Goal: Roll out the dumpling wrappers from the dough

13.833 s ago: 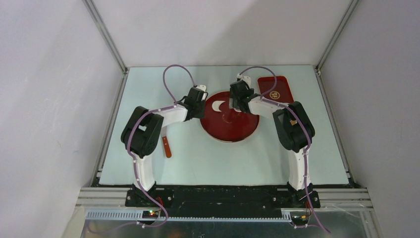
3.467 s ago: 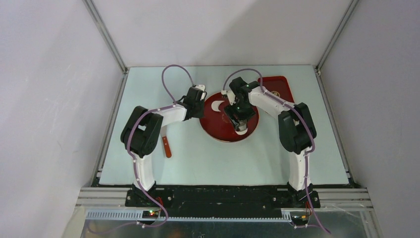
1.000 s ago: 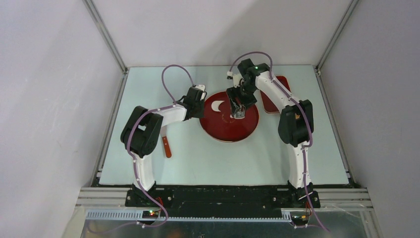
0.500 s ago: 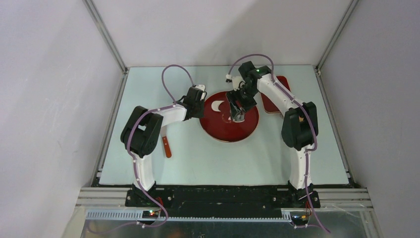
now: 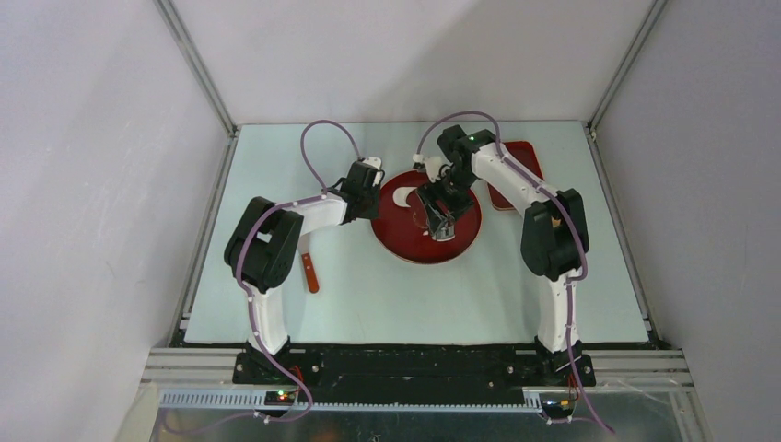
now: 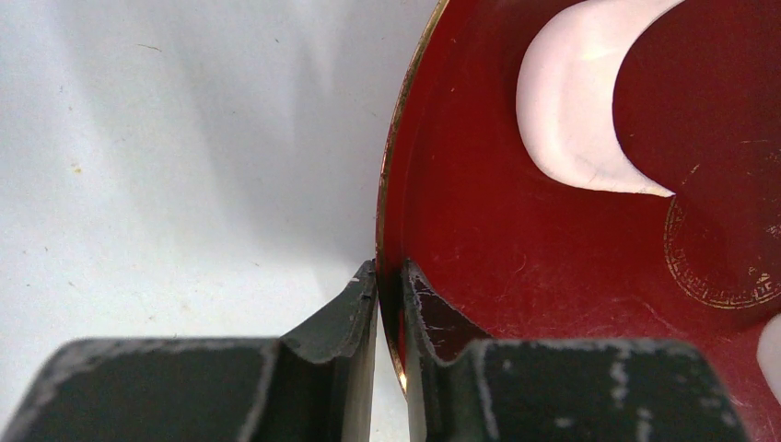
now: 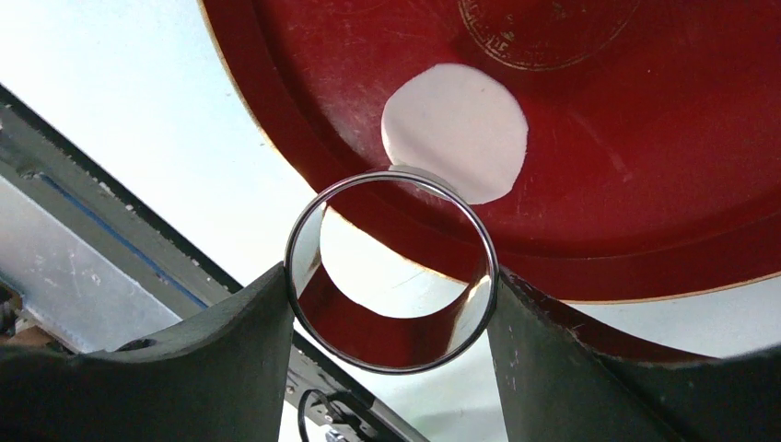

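Observation:
A red plate [image 5: 403, 245] holds a white crescent scrap of dough [image 5: 402, 196] at its far left. My left gripper [image 5: 369, 199] is shut on the plate's left rim; in the left wrist view the rim [image 6: 390, 230] runs between its fingertips [image 6: 389, 281], with the crescent [image 6: 576, 101] beyond. My right gripper [image 5: 440, 219] hovers over the plate, shut on a shiny metal ring cutter [image 7: 467, 318]. In the right wrist view a neat round dumpling wrapper [image 7: 456, 129] lies flat on the plate [image 7: 645, 184], just beyond the ring. In the top view the gripper hides the wrapper.
A red rectangular tray [image 5: 518, 166] lies at the back right, partly behind the right arm. A red-handled tool [image 5: 310, 274] lies on the table by the left arm. Side walls and metal frame rails enclose the table.
My right gripper, still holding the ring cutter, has shifted slightly left and nearer over the plate and turned its wrist. The left gripper and the plate have not moved.

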